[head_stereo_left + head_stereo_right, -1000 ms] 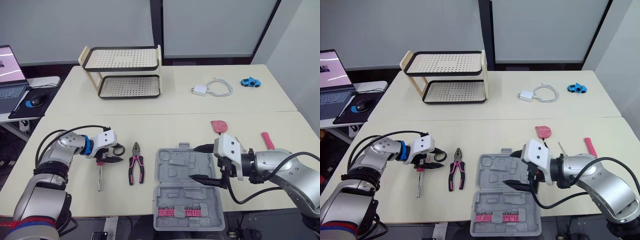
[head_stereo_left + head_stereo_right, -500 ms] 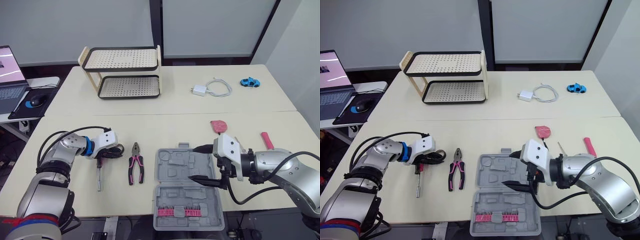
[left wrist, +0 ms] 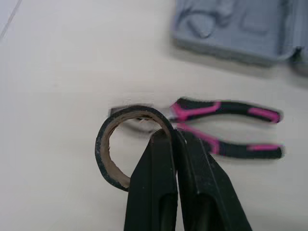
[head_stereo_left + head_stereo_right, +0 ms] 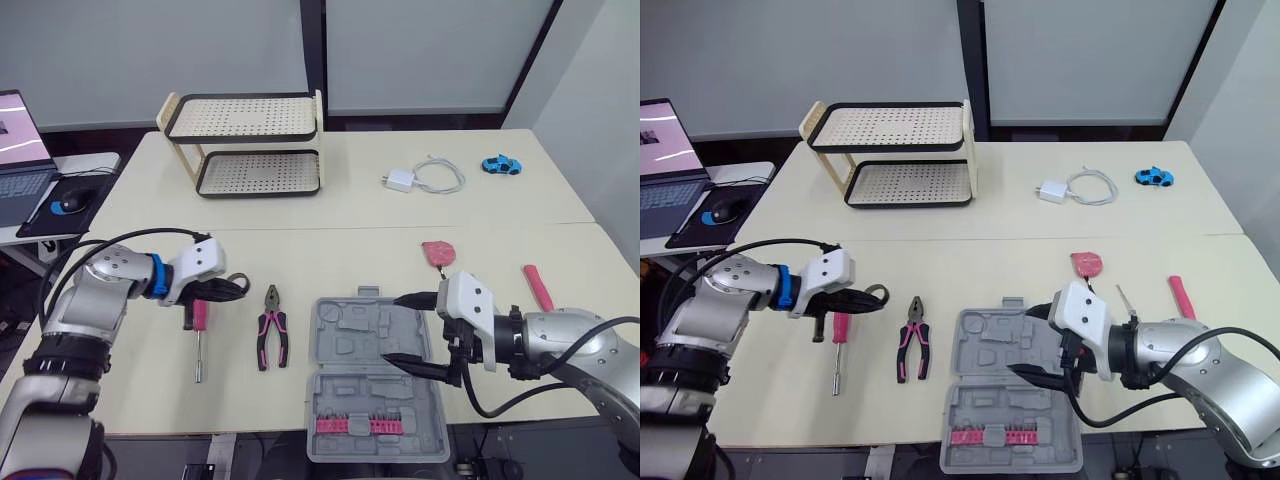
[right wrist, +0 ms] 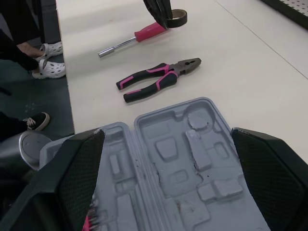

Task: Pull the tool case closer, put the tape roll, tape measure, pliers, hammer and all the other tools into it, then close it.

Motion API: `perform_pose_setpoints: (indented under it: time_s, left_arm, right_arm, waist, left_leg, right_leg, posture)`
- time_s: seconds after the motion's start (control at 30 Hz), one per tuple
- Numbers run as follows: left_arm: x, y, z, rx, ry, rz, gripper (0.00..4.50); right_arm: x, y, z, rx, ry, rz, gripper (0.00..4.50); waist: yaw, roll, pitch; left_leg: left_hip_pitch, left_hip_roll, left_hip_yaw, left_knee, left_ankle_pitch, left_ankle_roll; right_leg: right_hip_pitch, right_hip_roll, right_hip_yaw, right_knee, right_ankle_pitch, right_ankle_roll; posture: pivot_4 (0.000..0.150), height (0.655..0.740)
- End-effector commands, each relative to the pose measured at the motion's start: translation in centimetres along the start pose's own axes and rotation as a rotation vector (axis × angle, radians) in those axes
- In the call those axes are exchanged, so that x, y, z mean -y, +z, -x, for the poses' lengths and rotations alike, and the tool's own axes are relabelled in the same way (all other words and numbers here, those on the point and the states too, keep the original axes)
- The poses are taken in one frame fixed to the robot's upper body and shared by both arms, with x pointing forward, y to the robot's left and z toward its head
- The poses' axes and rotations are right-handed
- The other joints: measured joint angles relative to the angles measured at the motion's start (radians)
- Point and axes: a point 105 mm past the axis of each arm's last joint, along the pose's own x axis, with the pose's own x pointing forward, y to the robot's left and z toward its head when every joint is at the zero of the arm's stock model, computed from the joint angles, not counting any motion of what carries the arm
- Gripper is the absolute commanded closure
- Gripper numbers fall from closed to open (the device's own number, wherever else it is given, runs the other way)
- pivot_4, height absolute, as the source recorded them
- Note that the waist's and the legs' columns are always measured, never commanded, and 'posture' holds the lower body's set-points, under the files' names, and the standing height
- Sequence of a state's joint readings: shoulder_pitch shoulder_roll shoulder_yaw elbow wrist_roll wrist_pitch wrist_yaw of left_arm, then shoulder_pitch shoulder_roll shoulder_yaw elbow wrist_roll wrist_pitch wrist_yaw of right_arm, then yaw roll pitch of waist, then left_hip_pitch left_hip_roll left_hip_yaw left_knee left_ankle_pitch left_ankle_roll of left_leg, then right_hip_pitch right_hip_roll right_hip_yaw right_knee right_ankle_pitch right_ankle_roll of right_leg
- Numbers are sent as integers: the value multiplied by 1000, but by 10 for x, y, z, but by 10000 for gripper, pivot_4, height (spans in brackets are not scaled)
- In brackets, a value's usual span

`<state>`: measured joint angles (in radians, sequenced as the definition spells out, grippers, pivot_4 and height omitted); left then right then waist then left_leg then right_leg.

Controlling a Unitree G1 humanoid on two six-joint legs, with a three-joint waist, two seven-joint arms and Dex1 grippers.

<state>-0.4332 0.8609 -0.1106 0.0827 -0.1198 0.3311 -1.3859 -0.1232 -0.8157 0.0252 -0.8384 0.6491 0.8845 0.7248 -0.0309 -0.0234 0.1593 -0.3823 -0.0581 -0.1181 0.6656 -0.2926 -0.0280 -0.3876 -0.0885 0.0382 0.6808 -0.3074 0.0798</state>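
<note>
The grey tool case (image 4: 352, 335) lies open at the table's front, with a pink bit strip (image 4: 360, 425) in its near half. My right gripper (image 4: 395, 328) hangs open over the case's right side, holding nothing. My left gripper (image 4: 226, 288) is shut on the wall of the black tape roll (image 3: 103, 150), held just above the table to the left of the pink-handled pliers (image 4: 272, 338). A pink-handled screwdriver (image 4: 198, 338) lies below the roll. The pink tape measure (image 4: 437, 252) and a pink handle (image 4: 535, 286) lie beyond the case on the right.
A two-tier rack (image 4: 250, 145) stands at the back left. A white charger with cable (image 4: 425, 177) and a blue toy car (image 4: 500, 164) lie at the back right. A laptop and mouse (image 4: 70, 203) sit on a side desk at far left.
My left gripper has shut on the tape roll, lifted it off the table and drawn back to the left. My right gripper has shifted slightly right and stayed open.
</note>
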Motion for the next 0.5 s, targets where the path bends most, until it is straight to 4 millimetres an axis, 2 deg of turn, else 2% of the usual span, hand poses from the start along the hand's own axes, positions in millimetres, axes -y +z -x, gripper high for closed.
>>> perform_pose_setpoints:
  time_s: [0.03, 0.13, 0.27, 0.5]
  left_arm:
    - [21, 33, -23, 69, -38, 13, 44704]
    - [29, 42, -46, 89, -37, 50, 44704]
    - [32, 42, -72, 86, -27, 72, 44704]
    - [26, 42, -97, 97, -20, 86, 44704]
  right_arm:
    - [-1, 4, 1, 21, -47, -26, 0]
    - [3, -1, -3, -4, -87, -41, 0]
    - [5, -9, -7, -39, -113, -46, 0]
    - [3, -17, -13, -53, -124, -52, 0]
  waist:
    - [2, 0, 0]
    - [2, 0, 0]
    - [-2, 0, 0]
    - [2, 0, 0]
  left_leg:
    - [0, 0, 0, 0, 0, 0]
    - [0, 0, 0, 1, 0, 0]
    - [1, 0, 0, 0, 0, 0]
    - [0, 0, 0, 0, 0, 0]
  right_leg:
    - [0, 0, 0, 0, 0, 0]
    - [1, 0, 0, 0, 0, 0]
    - [1, 1, 0, 0, 0, 0]
    - [1, 1, 0, 0, 0, 0]
  posture:
    - [1500, 7400]
    - [1500, 7400]
    - [1500, 7400]
    - [1500, 7400]
